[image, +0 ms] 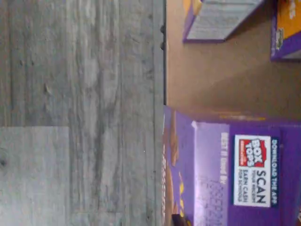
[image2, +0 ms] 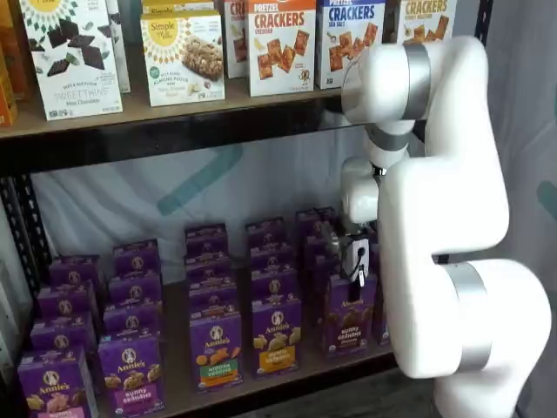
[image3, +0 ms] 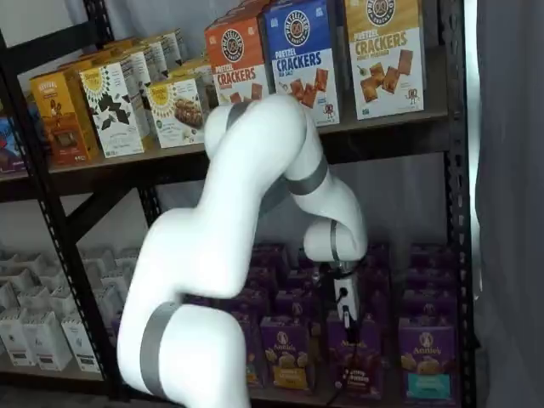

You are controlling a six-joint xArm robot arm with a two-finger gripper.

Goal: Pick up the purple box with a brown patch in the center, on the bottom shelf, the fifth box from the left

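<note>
The gripper (image2: 355,261) hangs low beside the purple box (image2: 349,315) at the front right of the bottom shelf (image2: 178,348); whether its fingers are parted cannot be told. The wrist view shows the box's purple top (image: 244,172) beside grey floor (image: 80,113).
</note>
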